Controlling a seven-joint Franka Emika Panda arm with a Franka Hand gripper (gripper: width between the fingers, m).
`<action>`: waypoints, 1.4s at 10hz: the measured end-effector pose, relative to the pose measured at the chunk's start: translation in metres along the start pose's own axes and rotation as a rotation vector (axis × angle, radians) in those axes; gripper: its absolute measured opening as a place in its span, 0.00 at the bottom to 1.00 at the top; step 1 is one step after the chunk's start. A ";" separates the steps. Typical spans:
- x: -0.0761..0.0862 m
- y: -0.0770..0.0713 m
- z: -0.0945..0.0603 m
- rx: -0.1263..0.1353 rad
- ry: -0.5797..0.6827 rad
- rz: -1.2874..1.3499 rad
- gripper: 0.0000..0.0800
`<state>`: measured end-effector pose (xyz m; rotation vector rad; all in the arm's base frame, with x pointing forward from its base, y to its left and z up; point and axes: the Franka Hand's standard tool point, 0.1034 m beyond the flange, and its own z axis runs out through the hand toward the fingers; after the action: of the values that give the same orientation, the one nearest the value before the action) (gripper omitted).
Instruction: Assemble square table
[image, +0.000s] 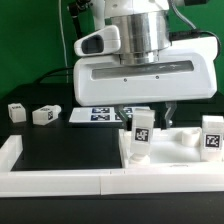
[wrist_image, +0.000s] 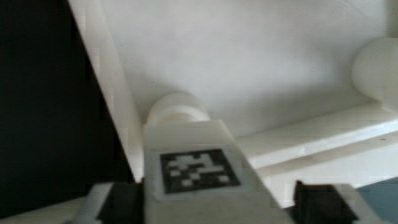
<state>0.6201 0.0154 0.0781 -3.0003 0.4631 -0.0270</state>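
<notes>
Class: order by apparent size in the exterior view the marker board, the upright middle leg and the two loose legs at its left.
1. Marker board, though partly hidden.
2. Upright leg; it is nearer the camera, so unsure.
3. Far-left loose leg and loose leg beside it: alike, not ranked.

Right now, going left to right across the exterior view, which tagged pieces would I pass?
In order: lying leg → second lying leg → marker board → upright leg in the middle → tagged piece at the right edge.
</notes>
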 end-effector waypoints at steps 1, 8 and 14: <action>0.001 0.004 0.000 -0.003 0.002 0.091 0.37; 0.000 0.002 0.007 0.101 -0.015 0.985 0.37; 0.001 0.000 0.003 0.152 -0.006 1.003 0.63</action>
<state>0.6214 0.0157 0.0747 -2.2920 1.7689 0.0275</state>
